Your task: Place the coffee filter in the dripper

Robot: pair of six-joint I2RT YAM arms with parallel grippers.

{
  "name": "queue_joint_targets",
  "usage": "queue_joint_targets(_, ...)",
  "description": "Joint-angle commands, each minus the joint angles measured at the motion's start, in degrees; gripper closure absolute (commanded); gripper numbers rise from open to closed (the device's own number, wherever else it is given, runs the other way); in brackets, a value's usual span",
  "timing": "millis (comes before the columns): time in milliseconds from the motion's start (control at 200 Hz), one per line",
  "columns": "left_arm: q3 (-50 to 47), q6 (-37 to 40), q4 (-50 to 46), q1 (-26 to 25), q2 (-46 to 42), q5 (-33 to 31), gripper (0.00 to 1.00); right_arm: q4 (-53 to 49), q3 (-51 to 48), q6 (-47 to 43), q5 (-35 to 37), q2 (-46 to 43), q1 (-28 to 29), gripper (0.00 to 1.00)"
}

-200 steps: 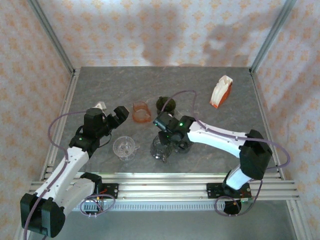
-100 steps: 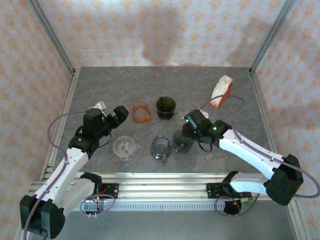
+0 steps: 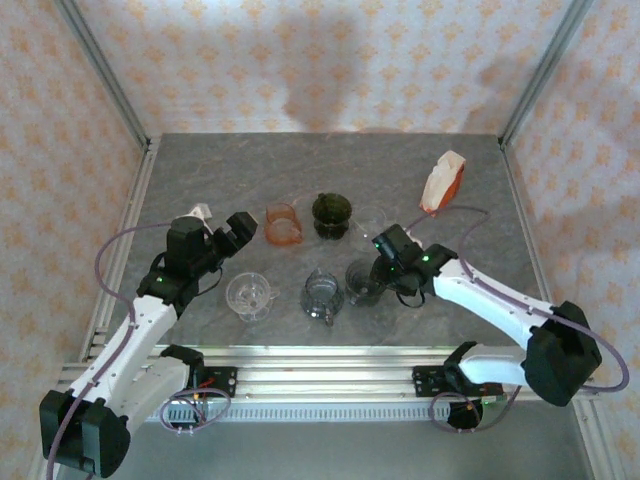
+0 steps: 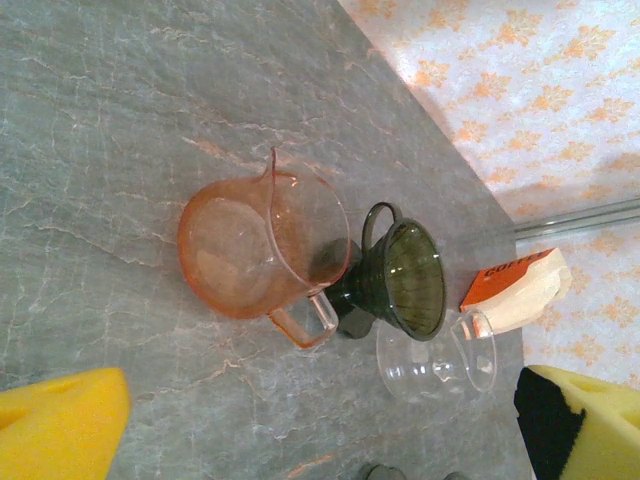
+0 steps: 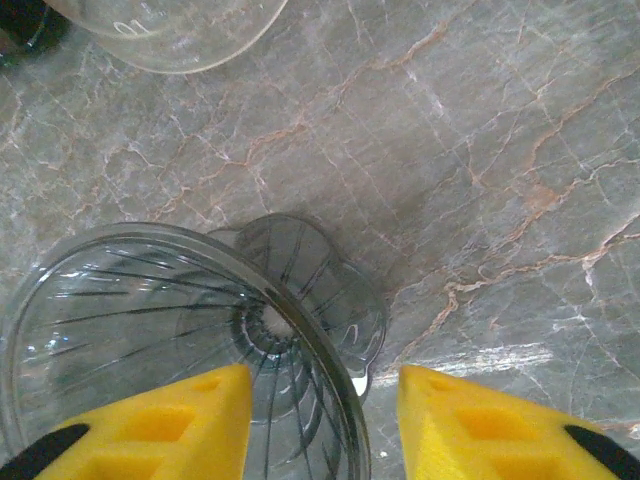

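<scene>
coffee filter pack (image 3: pixel 442 183) sits near the far right corner of the worktop (image 3: pixel 220 165), well apart from both arms. paper: light, floppy, sheets cling, so pinch one top edge where it pokes out, probably. left end effector (image 3: pixel 222 223) spread wide, empty. right end effector (image 5: pixel 325 425) part spread astride rim of clear glass dripper (image 5: pixel 180 330), not pinching; glass slippery, fragile.
</scene>
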Motion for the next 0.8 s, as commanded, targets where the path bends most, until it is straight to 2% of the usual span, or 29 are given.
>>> queue_joint_targets(0,-0.68,-0.47,0.0,-0.2,-0.47,-0.07,0.0,0.98,-1.11,0.76,0.24,1.16,-0.32,0.62)
queue_joint_targets(280,-0.74,-0.53,0.09,-0.2,-0.41,-0.2,0.0,1.1,-2.27,0.4,0.52,2.1,-0.37,0.82)
queue_joint_targets(565,-0.84,-0.65,-0.06,-0.2,-0.4,-0.17,0.0,-2.3,-1.23,-1.22,3.48,-0.63,-1.25,1.0)
queue_joint_targets(796,-0.49,-0.67,-0.29,-0.2,-0.45,0.12,0.0,-5.81,1.15,-3.6,4.9,-3.39,-3.5,1.0)
